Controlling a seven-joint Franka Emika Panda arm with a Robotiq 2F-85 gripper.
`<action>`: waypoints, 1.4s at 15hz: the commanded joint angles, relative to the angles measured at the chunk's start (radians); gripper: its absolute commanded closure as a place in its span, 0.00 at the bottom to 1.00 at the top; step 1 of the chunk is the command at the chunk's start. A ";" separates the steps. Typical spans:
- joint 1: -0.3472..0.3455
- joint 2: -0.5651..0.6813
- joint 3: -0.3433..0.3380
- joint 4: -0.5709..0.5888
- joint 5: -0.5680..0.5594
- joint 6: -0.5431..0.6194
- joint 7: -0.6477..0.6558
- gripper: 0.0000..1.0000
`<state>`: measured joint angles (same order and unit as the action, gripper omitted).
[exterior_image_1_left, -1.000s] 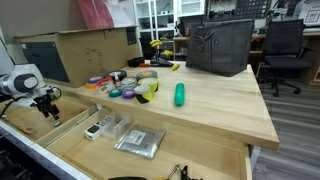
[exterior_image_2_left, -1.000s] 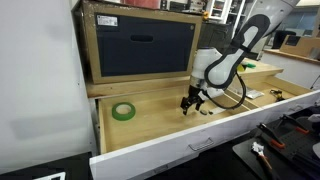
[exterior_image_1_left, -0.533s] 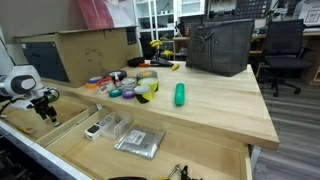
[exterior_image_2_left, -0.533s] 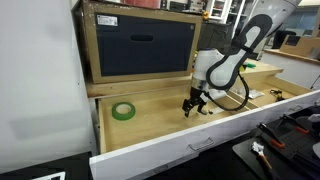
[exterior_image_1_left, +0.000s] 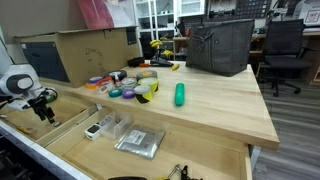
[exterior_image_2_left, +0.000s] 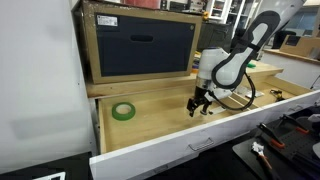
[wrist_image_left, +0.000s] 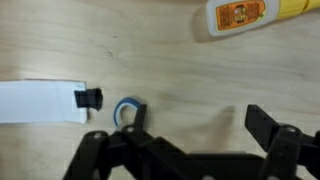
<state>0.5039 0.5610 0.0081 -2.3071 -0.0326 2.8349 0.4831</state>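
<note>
Pincer (wrist_image_left: 195, 118) spread fully, gripping nothing, low over the drawer floor (exterior_image_2_left: 150, 125); small blue ring (wrist_image_left: 117, 110) lies flat, so it cannot roll, right at one fingertip rather than between them. White strip (wrist_image_left: 38, 101) at nine o'clock, bottle (wrist_image_left: 240, 14) at one.

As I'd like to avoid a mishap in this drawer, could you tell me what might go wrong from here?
The open gripper has one finger at the blue ring's edge. Coming down, it might press or flick the ring rather than straddle it. The white box lies close by and could get nudged.
</note>
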 joint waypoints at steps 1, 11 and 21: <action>0.036 -0.052 -0.044 -0.054 -0.005 0.002 0.050 0.00; 0.034 -0.038 -0.078 -0.050 -0.051 0.013 0.007 0.00; 0.025 -0.016 -0.088 -0.025 -0.078 0.042 -0.003 0.00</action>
<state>0.5301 0.5450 -0.0719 -2.3351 -0.0996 2.8526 0.4940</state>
